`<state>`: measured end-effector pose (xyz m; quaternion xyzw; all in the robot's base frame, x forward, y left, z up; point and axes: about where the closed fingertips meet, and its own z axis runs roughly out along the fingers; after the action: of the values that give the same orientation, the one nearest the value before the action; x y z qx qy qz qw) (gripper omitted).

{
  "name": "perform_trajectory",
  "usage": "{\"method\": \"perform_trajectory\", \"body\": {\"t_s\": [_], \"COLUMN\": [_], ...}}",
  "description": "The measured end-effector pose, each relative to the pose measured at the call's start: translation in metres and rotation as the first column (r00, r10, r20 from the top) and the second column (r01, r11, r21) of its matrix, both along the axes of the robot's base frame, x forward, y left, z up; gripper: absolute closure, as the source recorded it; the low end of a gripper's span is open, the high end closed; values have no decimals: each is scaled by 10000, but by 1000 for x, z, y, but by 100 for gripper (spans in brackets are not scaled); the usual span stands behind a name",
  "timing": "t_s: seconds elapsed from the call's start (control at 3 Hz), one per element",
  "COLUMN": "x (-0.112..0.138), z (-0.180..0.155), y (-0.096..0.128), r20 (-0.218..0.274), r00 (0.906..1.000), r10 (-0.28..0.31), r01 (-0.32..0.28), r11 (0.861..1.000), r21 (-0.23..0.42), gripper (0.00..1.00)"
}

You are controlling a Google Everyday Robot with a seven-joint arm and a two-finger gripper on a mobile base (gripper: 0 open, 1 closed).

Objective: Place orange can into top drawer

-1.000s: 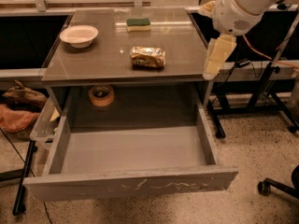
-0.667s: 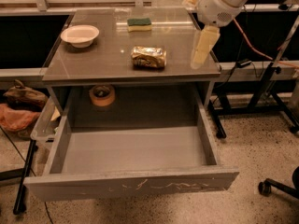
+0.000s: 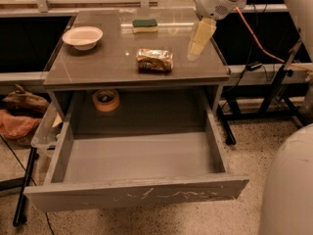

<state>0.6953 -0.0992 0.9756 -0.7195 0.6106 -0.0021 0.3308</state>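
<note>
The orange can (image 3: 154, 60) lies on its side in the middle of the table (image 3: 107, 65), untouched. The gripper (image 3: 200, 37) has moved in from the right edge and now hangs right of the can, carrying nothing; how open it is, I cannot tell. The top drawer (image 3: 137, 196) stands pulled out, so grasping seems next.

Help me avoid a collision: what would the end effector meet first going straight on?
Probably the grey tabletop right of the golden-orange metal can; the cream end effector hovers above, pointing down.
</note>
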Motion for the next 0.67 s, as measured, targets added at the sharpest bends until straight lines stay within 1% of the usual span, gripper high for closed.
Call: {"method": "perform_trajectory", "body": {"t_s": [0.33,0.67], "x": [17,39], "z": [-18,-49], "y": [14,55], "r20": [-373,-939], "r00": [9988,9846], "r10": [308,1475], "r01": [-294,-1320], "r11": [9989,9793], "r21": [368,1535], "gripper": [0,0]}}
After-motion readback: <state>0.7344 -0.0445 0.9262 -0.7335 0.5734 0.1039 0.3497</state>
